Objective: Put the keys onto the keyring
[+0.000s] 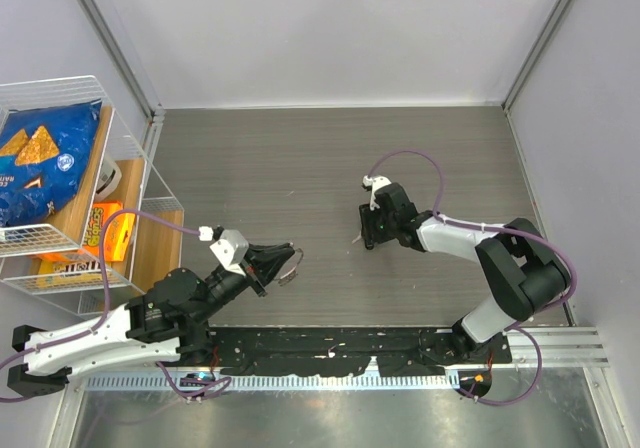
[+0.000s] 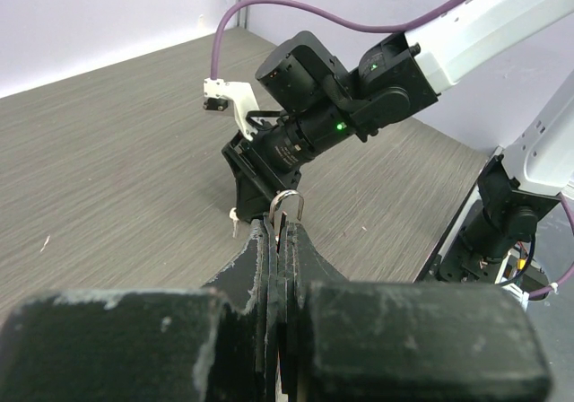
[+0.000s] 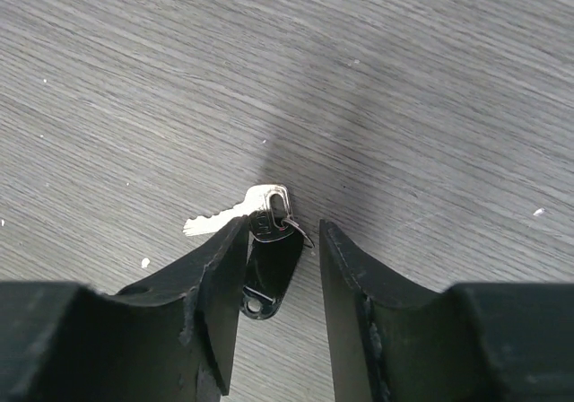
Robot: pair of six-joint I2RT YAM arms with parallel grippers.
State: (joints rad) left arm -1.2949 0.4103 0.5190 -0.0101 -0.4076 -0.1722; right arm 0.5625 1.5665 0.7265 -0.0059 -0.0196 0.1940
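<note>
My left gripper (image 1: 277, 266) is shut on the keyring (image 1: 292, 265), a thin silver wire ring that sticks out past the fingertips above the table. In the left wrist view the ring's loop (image 2: 287, 206) pokes up between the closed jaws. My right gripper (image 1: 368, 236) points down at the table, open, with its jaws on either side of the keys (image 1: 357, 238). In the right wrist view, between the tips of this gripper (image 3: 282, 233), lie a silvery key (image 3: 224, 216) and a black-headed key (image 3: 272, 263), overlapping on the table. A thin wire bit shows at their heads.
A white wire rack (image 1: 60, 93) with a blue chip bag (image 1: 40, 163) and snack packs stands at the far left. A black rail (image 1: 330, 348) runs along the near edge. Grey walls close the table at the back and right.
</note>
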